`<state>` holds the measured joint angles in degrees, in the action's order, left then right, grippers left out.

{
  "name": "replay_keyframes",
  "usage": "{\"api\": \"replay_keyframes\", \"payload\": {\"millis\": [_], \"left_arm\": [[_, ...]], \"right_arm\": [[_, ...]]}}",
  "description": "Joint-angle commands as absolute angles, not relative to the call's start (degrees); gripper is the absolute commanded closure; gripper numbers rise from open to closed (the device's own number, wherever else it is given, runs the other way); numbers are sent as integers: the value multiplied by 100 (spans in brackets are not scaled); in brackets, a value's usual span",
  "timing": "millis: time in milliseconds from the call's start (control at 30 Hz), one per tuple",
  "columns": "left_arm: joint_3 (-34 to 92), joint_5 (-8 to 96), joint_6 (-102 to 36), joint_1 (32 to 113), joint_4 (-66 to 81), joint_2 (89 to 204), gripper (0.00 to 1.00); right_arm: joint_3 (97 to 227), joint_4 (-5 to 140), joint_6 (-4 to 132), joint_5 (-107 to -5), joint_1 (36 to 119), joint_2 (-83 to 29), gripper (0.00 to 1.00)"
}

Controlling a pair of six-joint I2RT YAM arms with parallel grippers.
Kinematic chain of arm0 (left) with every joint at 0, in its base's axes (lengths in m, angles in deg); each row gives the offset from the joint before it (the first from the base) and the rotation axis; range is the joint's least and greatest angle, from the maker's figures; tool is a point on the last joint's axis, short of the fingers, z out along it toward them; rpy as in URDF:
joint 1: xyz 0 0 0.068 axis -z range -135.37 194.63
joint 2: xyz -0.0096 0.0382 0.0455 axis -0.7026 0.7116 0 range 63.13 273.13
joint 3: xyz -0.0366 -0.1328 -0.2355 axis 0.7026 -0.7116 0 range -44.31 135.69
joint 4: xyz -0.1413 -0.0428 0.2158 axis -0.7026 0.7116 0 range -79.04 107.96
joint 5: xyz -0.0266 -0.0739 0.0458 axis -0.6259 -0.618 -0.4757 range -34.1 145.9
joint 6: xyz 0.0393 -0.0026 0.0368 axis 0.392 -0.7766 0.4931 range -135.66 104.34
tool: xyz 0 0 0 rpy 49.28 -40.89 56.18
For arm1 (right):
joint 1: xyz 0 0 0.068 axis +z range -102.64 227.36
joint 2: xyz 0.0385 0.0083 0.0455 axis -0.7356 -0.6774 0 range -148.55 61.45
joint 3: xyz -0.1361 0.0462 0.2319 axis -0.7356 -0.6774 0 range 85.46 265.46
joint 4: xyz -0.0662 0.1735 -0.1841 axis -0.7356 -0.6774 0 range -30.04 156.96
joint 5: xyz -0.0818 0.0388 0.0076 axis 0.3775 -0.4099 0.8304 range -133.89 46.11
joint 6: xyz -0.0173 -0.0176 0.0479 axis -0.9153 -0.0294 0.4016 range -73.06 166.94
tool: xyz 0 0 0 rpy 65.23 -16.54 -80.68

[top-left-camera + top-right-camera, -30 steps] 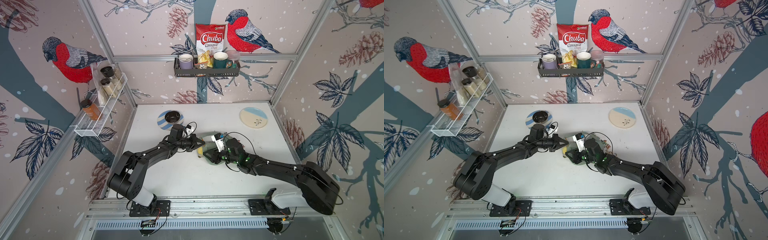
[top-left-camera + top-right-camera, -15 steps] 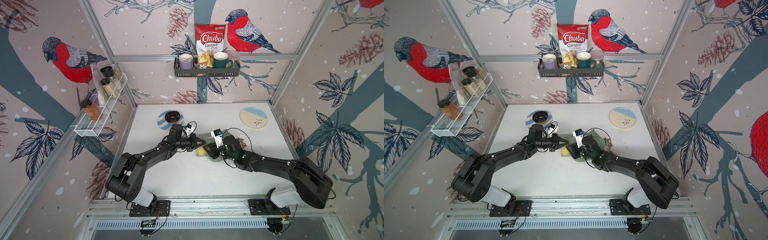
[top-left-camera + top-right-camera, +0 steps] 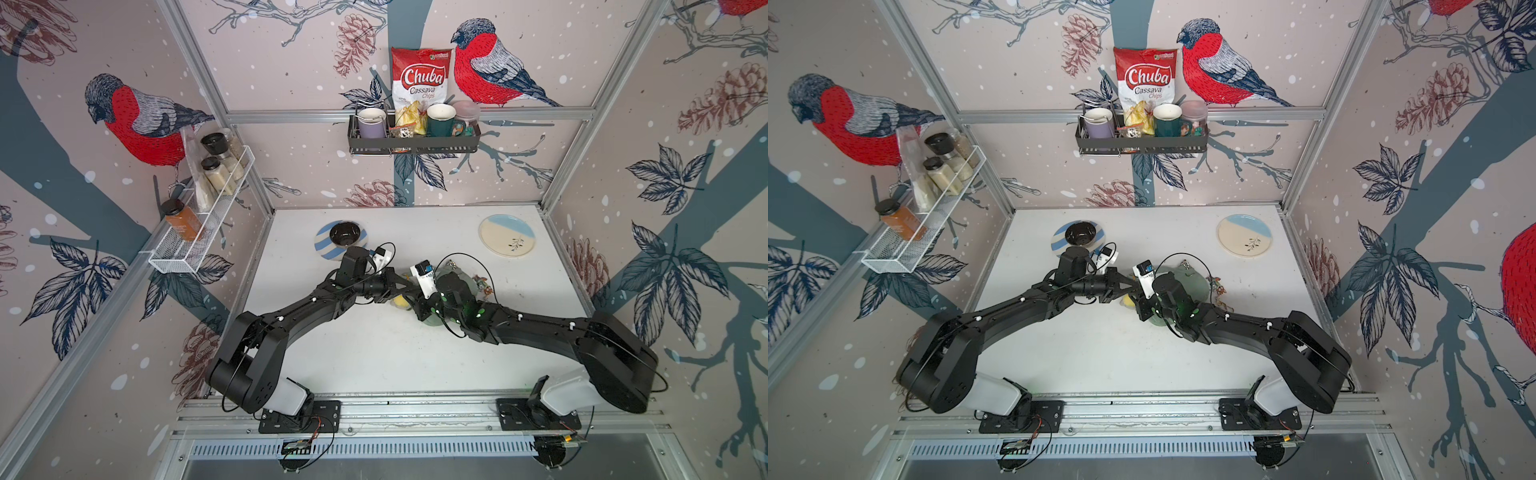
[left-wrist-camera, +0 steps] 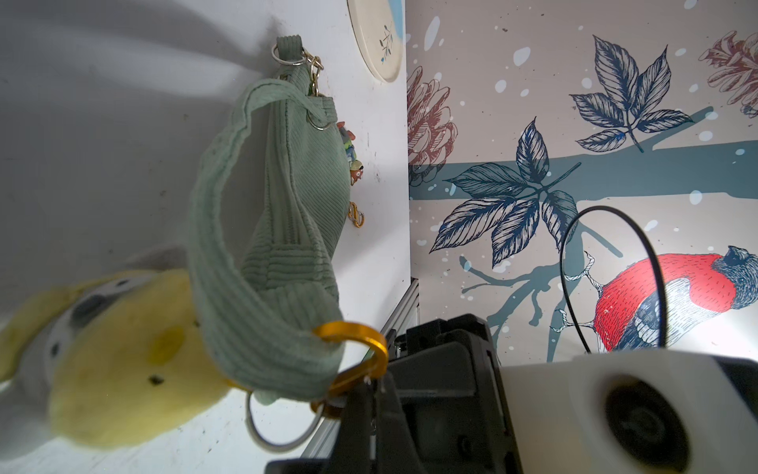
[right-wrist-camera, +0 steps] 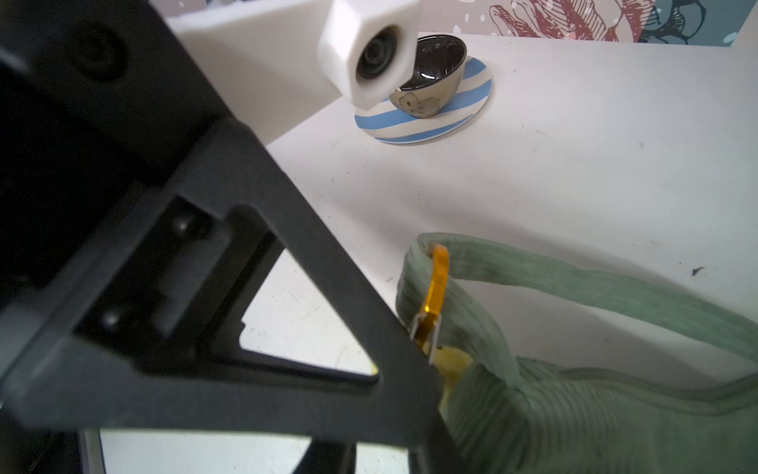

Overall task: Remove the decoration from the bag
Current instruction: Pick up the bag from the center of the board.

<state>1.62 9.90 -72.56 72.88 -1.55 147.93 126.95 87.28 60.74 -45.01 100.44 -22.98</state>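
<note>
Although the right arm [image 3: 540, 328] hides much of it in both top views, we find the bag [image 4: 303, 164] lying on its side near the middle of the white table [image 3: 374, 353]. It is sage green and ribbed. Its strap [image 4: 213, 230] loops up off the table and passes through an orange carabiner [image 4: 361, 336]. A yellow plush toy [image 4: 123, 353] lies on the table just beside the bag's nearer end, partly under the strap. A silver key ring [image 4: 279, 431] shows between the toy and the carabiner; we cannot tell how the three are linked.

The left gripper [image 5: 410, 344] has its jaws closed. In the right wrist view its tip meets the gate end of the carabiner and pinches it, and the strap hangs from the carabiner clear of the table. The right gripper [image 3: 420, 308] sits just beside the toy, close against the left gripper's tip. Its jaws are slightly parted; we cannot tell whether it touches anything.

Along the bag's far edge we note a small figurine charm [image 4: 350, 160] and a gold clip [image 4: 356, 215] on the table. Toward the back wall, well apart from the bag, a cream plate [image 3: 507, 235] lies on the robot's right. On its left a dark bowl [image 3: 345, 235] stands on a striped plate [image 5: 451, 119].
</note>
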Motion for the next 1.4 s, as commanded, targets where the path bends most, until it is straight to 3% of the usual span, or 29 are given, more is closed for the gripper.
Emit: {"api": "replay_keyframes", "payload": {"millis": [0,167,300,500,733,1167,1367], "left_arm": [[242,969,-7073,7336,179,14747,100],[337,1022,-7027,7364,420,14610,89],[475,1104,-6859,7364,842,14346,73],[543,1142,-6560,7155,1451,13999,61],[716,1312,-6204,7001,1838,13951,55],[987,1490,-5593,7266,2317,14356,59],[1215,1743,-4937,7206,3020,14320,55]], "right_arm": [[12659,9155,5803,-3910,10132,-2294,82],[12528,9329,5704,-3601,10179,-2246,96],[12273,9532,5581,-3795,10188,-2137,97],[11982,9738,5317,-4147,10206,-1963,99],[11949,9610,5229,-4660,10158,-1907,100],[11970,9524,5539,-5520,9863,-1861,100],[12039,9435,5776,-6348,9528,-1935,100]]}}
